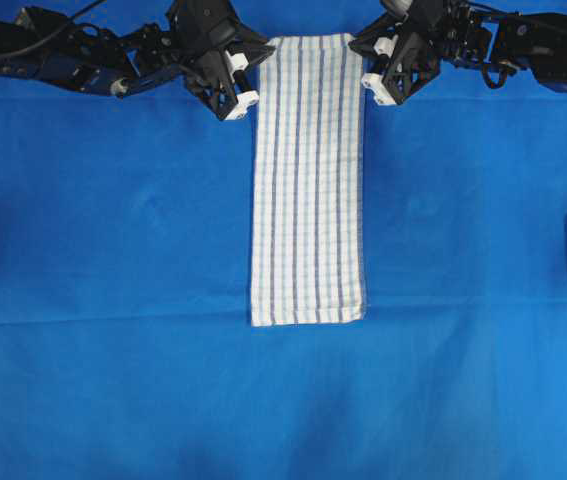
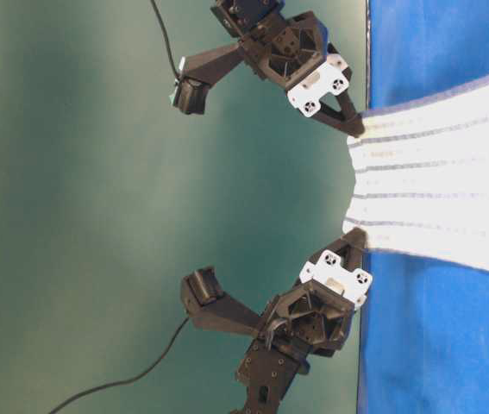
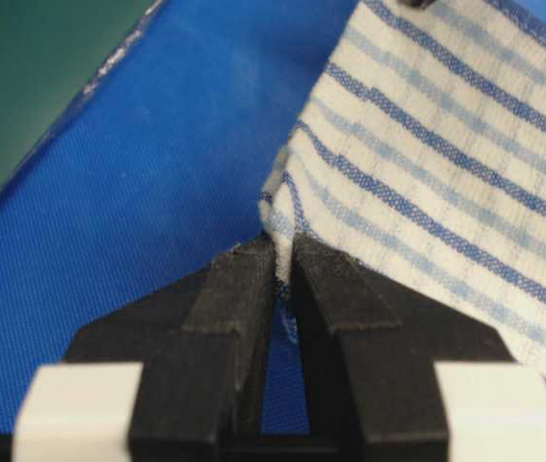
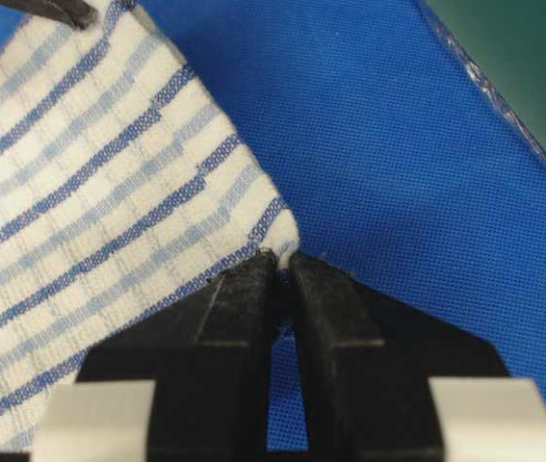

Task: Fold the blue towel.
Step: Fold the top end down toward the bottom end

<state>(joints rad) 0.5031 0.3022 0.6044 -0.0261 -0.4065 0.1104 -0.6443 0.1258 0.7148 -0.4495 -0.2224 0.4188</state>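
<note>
Bright, even light falls from above; the blue table covering [image 1: 113, 380] shows only faint crease shading and no hard shadows. The table-level view lies turned on its side, slightly soft. Both wrist views blur at their bottom edges.

Left end effector [image 3: 282, 260] pinching corner of blue towel [image 3: 446, 164] — jaws closed, blue table covering [image 3: 157, 154] beneath.

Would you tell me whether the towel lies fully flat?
No: the blue towel is flat except its far corners, pinched and lifted, shown at table level.
</note>
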